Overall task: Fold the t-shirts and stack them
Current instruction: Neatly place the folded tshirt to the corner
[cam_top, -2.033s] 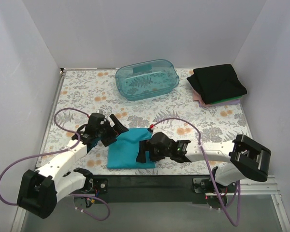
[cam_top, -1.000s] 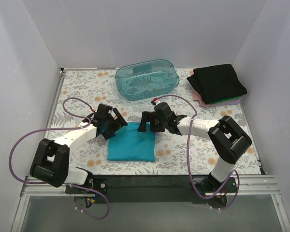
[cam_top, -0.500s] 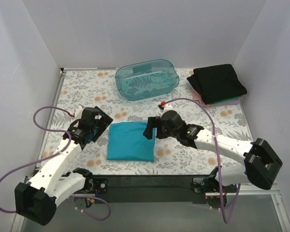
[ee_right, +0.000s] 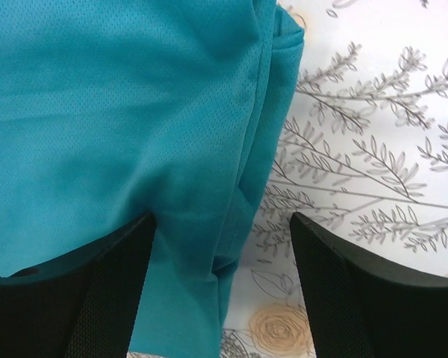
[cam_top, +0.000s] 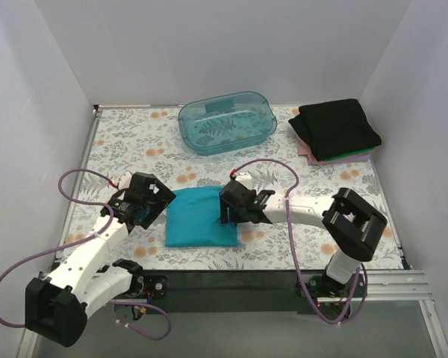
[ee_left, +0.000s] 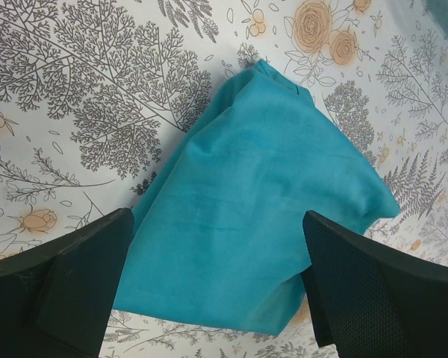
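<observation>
The teal-blue t-shirt point(cam_top: 201, 218) lies folded in a rectangle on the flowered table point(cam_top: 134, 142), near the front. My left gripper point(cam_top: 155, 206) is open and empty just off the shirt's left edge. In the left wrist view the left gripper point(ee_left: 216, 298) hangs over the shirt point(ee_left: 261, 194). My right gripper point(cam_top: 225, 207) is open at the shirt's right edge. In the right wrist view the right gripper point(ee_right: 220, 287) straddles that layered edge point(ee_right: 239, 179), with one finger point(ee_right: 75, 298) over the cloth. A folded stack lies at the back right: black point(cam_top: 337, 128) on pinkish point(cam_top: 306, 151) and green point(cam_top: 361, 156).
A translucent teal plastic tub point(cam_top: 226, 121) stands upright at the back middle. White walls close in the table on three sides. Purple cables loop off both arms, one point(cam_top: 82, 179) on the left and one point(cam_top: 272, 168) by the right arm.
The shirt went from a skewed half-fold to a neat rectangle. Both grippers left its far edge. The left one drew back to its left side and the right one came down at its right edge.
</observation>
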You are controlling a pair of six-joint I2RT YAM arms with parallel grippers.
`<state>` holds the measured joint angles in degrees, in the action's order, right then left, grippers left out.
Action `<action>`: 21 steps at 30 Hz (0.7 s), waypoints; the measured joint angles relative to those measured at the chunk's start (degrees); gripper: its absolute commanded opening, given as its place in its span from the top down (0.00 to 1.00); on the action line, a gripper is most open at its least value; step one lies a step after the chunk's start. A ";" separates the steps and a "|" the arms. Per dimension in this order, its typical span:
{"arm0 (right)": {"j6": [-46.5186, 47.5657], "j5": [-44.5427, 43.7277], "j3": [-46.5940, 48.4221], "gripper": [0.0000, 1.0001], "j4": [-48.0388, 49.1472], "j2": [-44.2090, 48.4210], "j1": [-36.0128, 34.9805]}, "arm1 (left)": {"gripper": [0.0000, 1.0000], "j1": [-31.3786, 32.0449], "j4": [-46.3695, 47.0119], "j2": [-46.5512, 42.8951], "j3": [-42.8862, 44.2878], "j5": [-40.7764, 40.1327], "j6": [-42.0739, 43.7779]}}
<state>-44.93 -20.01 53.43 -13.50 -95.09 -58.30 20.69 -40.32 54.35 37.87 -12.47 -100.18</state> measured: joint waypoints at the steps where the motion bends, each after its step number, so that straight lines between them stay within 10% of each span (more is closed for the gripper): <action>1: -0.13 -0.04 0.92 0.25 0.02 -0.87 -0.09 | 0.02 0.00 0.02 -0.02 0.00 0.09 0.09; 21: 1.44 -1.66 7.54 0.99 4.09 -8.61 -0.52 | 0.02 0.00 -1.09 -1.62 -0.02 -0.55 -0.22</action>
<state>-43.48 -21.67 60.97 -9.41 -103.70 -58.83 20.69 -41.41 52.73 37.85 -13.02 -100.40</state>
